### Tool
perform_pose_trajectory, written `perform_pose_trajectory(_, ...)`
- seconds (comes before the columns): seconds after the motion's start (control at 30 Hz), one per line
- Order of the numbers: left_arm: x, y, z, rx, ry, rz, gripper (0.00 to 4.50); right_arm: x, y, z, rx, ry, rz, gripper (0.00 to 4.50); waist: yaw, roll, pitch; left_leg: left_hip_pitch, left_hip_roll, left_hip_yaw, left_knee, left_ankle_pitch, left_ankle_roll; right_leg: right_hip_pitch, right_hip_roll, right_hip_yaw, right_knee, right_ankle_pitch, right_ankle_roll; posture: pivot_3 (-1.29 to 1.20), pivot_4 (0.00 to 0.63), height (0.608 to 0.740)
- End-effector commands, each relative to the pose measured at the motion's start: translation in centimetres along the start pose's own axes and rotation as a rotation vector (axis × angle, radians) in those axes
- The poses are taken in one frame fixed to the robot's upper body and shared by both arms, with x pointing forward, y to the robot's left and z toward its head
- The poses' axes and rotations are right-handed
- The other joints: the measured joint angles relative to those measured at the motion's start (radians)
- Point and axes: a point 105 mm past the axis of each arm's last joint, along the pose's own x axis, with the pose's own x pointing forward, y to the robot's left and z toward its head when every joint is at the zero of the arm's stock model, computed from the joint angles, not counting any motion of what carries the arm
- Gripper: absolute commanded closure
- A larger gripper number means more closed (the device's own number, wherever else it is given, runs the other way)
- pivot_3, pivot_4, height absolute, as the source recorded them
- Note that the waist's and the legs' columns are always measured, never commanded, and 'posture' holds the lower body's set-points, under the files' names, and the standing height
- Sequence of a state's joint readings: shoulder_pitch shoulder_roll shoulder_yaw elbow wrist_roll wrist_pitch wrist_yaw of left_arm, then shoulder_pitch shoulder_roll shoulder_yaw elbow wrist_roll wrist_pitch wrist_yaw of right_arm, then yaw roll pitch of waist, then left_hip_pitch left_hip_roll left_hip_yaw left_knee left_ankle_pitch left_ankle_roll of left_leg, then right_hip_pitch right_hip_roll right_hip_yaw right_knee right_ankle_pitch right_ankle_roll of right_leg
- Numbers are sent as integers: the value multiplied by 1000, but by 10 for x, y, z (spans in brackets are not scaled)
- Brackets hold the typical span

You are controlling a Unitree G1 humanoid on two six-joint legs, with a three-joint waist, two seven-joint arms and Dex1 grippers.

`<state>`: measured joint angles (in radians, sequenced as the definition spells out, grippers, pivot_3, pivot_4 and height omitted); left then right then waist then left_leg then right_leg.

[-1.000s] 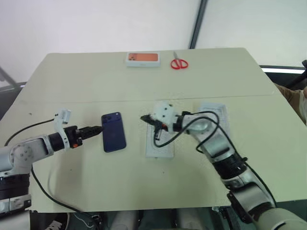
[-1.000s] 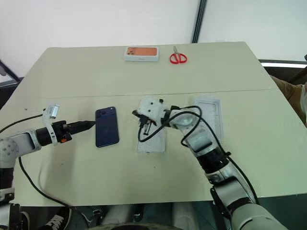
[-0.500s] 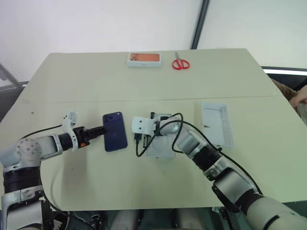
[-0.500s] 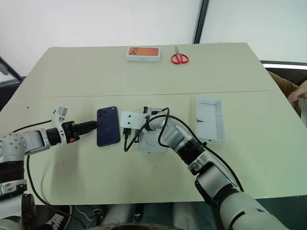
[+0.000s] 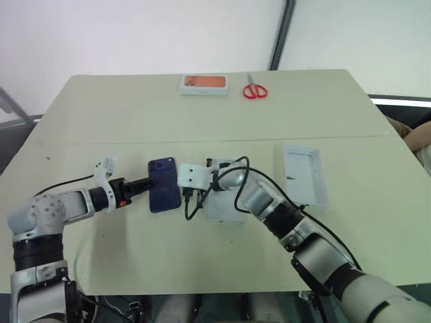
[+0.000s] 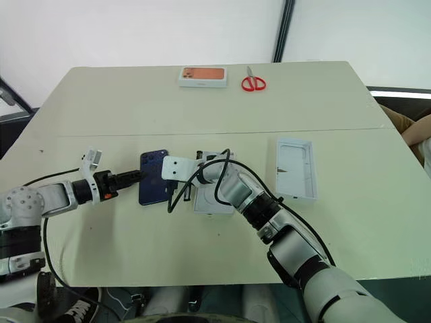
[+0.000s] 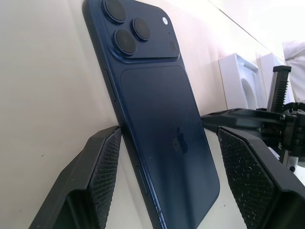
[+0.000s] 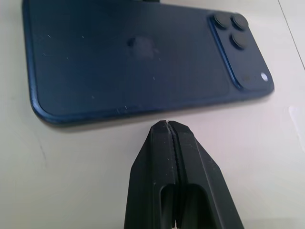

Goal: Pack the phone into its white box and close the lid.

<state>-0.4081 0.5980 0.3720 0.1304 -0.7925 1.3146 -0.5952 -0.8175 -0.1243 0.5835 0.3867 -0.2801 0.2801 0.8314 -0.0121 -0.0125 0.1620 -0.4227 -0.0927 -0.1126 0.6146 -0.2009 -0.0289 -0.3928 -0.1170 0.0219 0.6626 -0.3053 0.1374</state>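
The phone (image 5: 164,194) lay back-up at table centre-left. The left gripper (image 7: 171,162), jaws wide, straddled its lower end from nine o'clock. The right gripper (image 8: 169,131), fingers pressed together, pointed at its three o'clock edge, arm crossing the white box (image 5: 225,210).

Navy phone (image 5: 164,184), 3 black lenses; white box (image 5: 224,208), white lid (image 5: 306,173); red scissors (image 5: 254,89); beige table (image 5: 202,121).

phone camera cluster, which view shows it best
The left wrist view: the phone lies close up, its camera cluster sharp with three lenses, between the open left gripper fingers. The right wrist view also shows the cluster, further off, past the shut right gripper. In the eye views it is a small dark patch.
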Motion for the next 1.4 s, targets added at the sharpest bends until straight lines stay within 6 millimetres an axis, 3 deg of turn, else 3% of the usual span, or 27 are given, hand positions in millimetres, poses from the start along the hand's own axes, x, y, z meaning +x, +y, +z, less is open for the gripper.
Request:
perform_pose_trajectory(0.03, 12, 5, -30, -38, 149, 38, 1120, 3, 2, 12, -34, -24, 7, 4475, 0, 0, 0, 1, 0, 0, 0, 0, 0, 1, 0, 0, 0, 0, 0, 0, 150, 740)
perform_pose_trajectory(0.23, 10, 9, -28, -63, 153, 75, 1120, 2, 0, 9, -41, -16, -8, 4475, -2, 0, 0, 2, 0, 0, -1, -1, 1, 1, 0, 0, 0, 0, 0, 0, 150, 740)
perform_pose_trajectory(0.5, 44, -19, -40, -74, 199, -15, 1120, 2, -1, 8, -36, -20, -6, 4475, 10, 3, -3, 6, -1, -1, -1, -2, 3, 6, -1, 0, 0, 0, 0, 0, 150, 740)
perform_pose_trajectory(0.6, 48, -25, -40, -69, 202, -34, 1120, 2, -2, 7, -38, -14, -9, 4475, 10, 3, -3, 6, -1, -1, -1, -2, 3, 7, -1, 0, 0, 0, 0, 0, 150, 740)
perform_pose_trajectory(0.97, 35, -14, -22, -81, 121, -10, 1120, 0, -1, 4, -39, -12, -17, 4475, 0, 3, -3, 6, -1, -1, -1, -2, 3, 6, -1, 0, 0, 0, 0, 0, 150, 740)
perform_pose_trajectory(1.07, 33, -13, -23, -91, 119, -19, 2041, 0, -2, 4, -41, -13, -20, 4500, -2, 3, -3, 6, -1, -1, -2, -2, 3, 5, -1, 0, 0, 0, 0, 0, 150, 740)
perform_pose_trajectory(1.2, 34, -13, -25, -90, 125, -15, 3943, -1, -3, 2, -51, -7, -25, 4500, -1, 2, -3, 6, -1, -1, -2, -2, 2, 5, -1, 0, 0, 0, 0, 0, 150, 740)
perform_pose_trajectory(1.4, 34, -13, -29, -94, 136, -19, 3943, -1, -3, 1, -48, -5, -26, 4500, -6, 2, -4, 6, 0, 0, -3, -2, 3, 5, 0, 0, -1, 0, 0, 0, 150, 740)
